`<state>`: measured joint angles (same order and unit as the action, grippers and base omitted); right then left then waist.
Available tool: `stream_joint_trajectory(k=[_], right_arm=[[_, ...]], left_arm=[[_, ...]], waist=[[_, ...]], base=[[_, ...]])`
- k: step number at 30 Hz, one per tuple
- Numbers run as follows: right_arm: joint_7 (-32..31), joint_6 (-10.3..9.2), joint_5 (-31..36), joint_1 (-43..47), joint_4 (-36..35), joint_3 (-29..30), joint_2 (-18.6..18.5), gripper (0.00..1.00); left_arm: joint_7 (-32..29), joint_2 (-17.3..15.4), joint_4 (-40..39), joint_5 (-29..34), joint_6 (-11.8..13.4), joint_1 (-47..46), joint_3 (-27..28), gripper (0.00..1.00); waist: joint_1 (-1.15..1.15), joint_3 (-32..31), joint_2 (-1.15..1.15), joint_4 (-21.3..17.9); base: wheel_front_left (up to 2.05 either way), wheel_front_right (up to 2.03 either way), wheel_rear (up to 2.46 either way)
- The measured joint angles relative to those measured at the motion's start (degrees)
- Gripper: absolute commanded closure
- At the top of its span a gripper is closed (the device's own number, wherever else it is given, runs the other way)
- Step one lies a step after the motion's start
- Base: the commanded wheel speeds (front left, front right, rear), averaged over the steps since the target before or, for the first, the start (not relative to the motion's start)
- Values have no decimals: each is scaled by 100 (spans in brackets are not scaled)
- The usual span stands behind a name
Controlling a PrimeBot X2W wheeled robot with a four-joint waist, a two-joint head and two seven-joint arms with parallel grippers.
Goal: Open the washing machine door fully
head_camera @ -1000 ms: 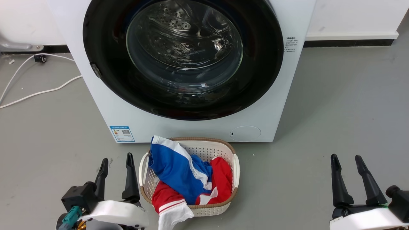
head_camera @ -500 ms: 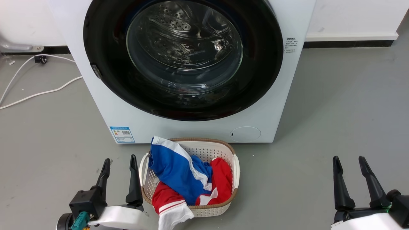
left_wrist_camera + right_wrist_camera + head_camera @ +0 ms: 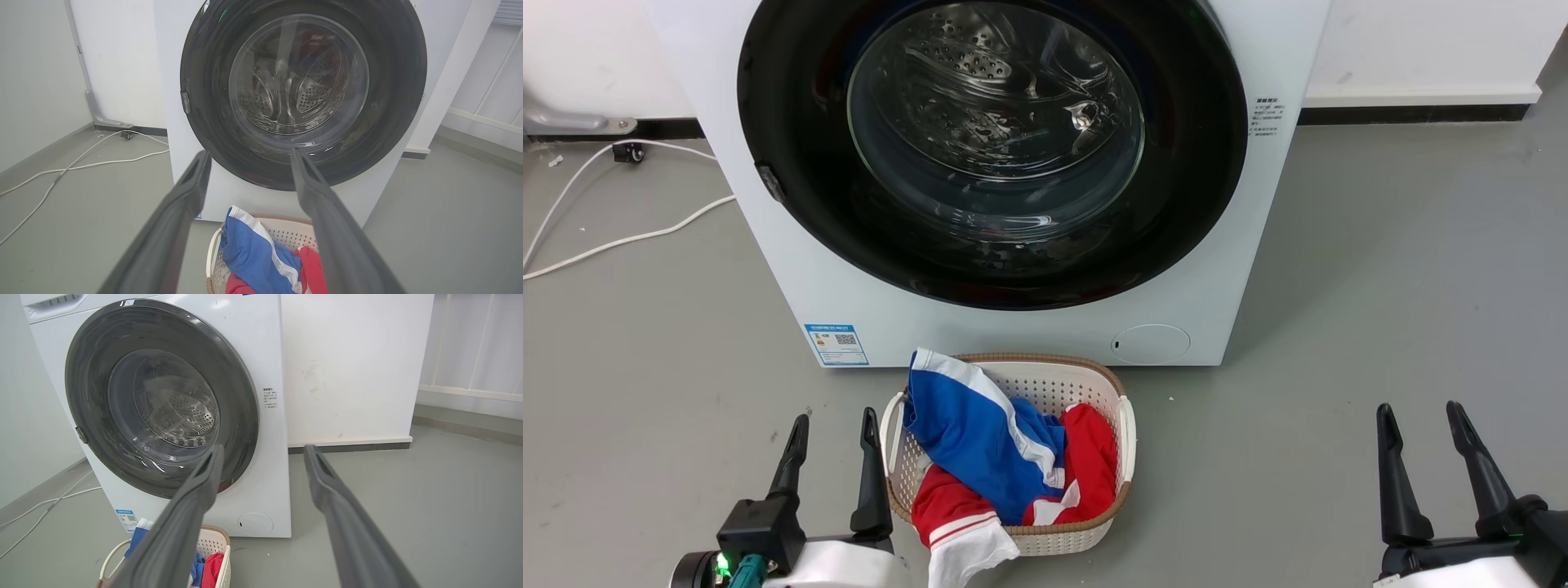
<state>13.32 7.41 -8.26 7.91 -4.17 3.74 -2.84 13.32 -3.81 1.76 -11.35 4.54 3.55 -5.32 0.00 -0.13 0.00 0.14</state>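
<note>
Two long-fingered dark pincers, the left gripper (image 3: 836, 416) and right gripper (image 3: 1418, 406), hover low at the near side, fingers apart and empty. Just beyond a white perforated laundry basket (image 3: 1127, 425), the round, glossy black-rimmed washing machine door (image 3: 992, 139) lies shut against the big white washing machine (image 3: 1013, 335). It likely swings stiff, heavy and slick. A small metal fitting (image 3: 768, 181) at left looks like the hinge, so hook the right rim edge.

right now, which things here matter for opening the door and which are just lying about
For the job:
door
washer

Lying about:
basket
clothes
cable
</note>
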Motion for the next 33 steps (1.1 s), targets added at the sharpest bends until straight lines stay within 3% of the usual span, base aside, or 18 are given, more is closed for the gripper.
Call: stream_joint_trajectory(k=[17,33], right_arm=[[176,9,428,148,2,22,-1,0],[177,9,291,155,141,32,-1,0]], left_arm=[[166,80,129,557,-63,80,129,0],[175,88,296,404,-76,92,116,0]], waist=[[0,1,0,6],[0,-17,0,12]], base=[[0,0,0],[0,0,0]])
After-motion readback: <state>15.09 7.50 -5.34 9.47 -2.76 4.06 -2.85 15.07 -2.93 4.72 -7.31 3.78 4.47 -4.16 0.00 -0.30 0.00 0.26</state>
